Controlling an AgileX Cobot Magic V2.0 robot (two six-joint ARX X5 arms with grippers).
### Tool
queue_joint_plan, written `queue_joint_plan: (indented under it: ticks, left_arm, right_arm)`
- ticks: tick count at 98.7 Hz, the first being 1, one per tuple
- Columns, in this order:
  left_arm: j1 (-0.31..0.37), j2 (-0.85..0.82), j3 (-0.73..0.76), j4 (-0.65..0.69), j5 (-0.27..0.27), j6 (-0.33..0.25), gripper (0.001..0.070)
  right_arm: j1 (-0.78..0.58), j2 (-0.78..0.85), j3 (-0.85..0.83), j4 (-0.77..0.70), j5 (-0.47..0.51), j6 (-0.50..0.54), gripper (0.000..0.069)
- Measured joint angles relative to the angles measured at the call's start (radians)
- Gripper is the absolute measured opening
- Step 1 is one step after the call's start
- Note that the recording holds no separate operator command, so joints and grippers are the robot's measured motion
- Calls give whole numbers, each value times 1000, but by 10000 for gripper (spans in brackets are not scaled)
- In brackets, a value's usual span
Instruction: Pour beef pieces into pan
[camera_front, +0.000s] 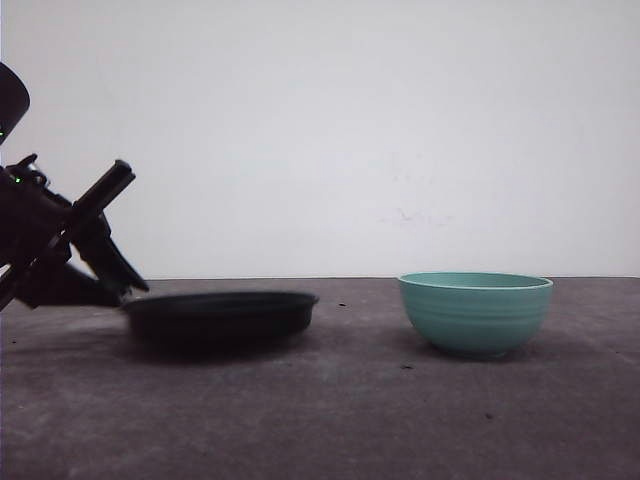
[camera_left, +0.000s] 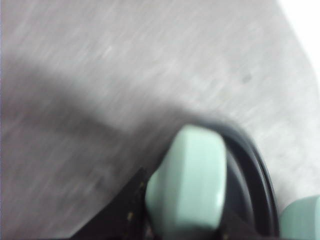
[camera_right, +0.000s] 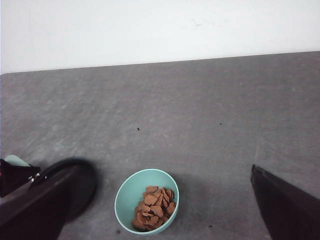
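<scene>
Leaning in at left of frame, left gripper (camera_front: 128, 283) fingers clamp the pan (camera_front: 220, 312) handle (camera_left: 187, 182); right fingers spread, holding nothing.

You have a teal smooth-sided bowl (camera_front: 476, 312) standing upright on the right half of the dark grey table (camera_front: 350, 420), well apart from anything on the left side. Behind the table runs a plain white wall (camera_front: 350, 130), marked with a few faint scuffs above the bowl. Seen from the right wrist, the bowl (camera_right: 131, 192) shows a smooth, pale inner wall, and you can pick out a few small dark specks scattered on the table surface (camera_right: 200, 115) around it.
</scene>
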Motion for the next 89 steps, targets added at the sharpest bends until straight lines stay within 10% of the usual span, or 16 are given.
queue_joint_plan:
  ticks: [22,54,89]
  left_arm:
    - [-66,-158,0,-103,33,-10,55]
    - [-171,-402,0,-336,-5,19,55]
    - [-220,-481,0,-428,-3,20,55]
  right_arm:
    - [0,167,-5,-16,-1,-19,675]
    - [8,654,-34,73,-241,-26,478]
    - [50,980,-35,138,-259,-26,318]
